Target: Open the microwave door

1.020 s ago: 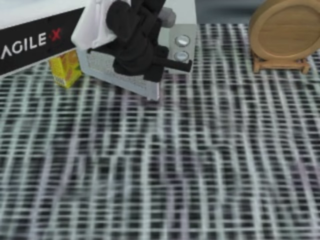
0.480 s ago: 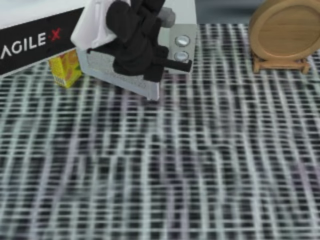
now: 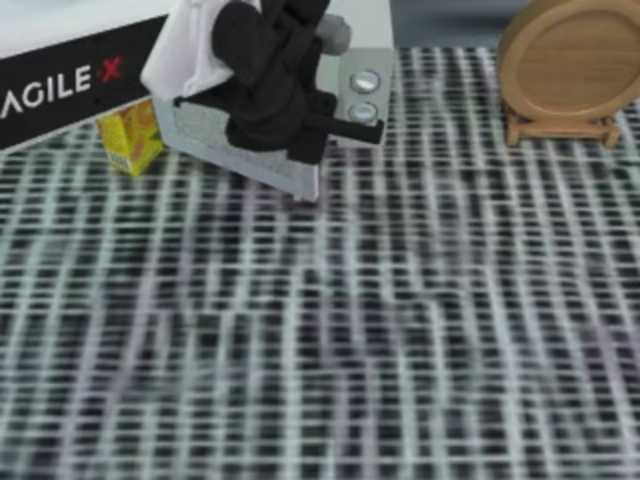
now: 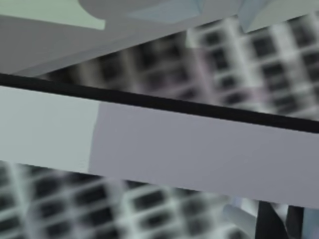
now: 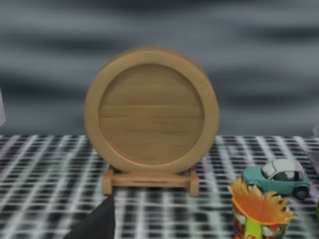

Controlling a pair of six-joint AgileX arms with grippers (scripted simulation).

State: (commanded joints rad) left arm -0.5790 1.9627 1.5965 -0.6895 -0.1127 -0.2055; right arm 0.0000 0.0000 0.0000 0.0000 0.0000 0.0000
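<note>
Writing: white letters "AGILE" followed by a red "X" on a black band of the left arm [image 3: 80, 60], at the far left of the table [image 3: 400, 350]; the first letter is cut off by the frame edge. No other text is readable.

Microwave [image 3: 362, 75]: light-grey box at the far edge, left of centre, two round silver knobs [image 3: 365, 80] facing up in the top view.

Microwave door [image 3: 215, 135]: swung partly out toward the near side, its free edge angled to the near right; speckled mesh window visible.

Left tool [image 3: 300, 125]: black, over the door and touching it; whether its fingers are open or closed, and whether they grip the door, I cannot tell.

Right arm: out of the top view; its wrist camera faces the round wooden board [image 5: 151, 112].

Yellow juice carton [image 3: 130, 140]: just left of the door.

Round wooden board on its stand: far right.

Toy car [image 5: 277, 178], fries carton [image 5: 259, 211]: near the board.

Change from half a second ago: none visible in door or arm.
</note>
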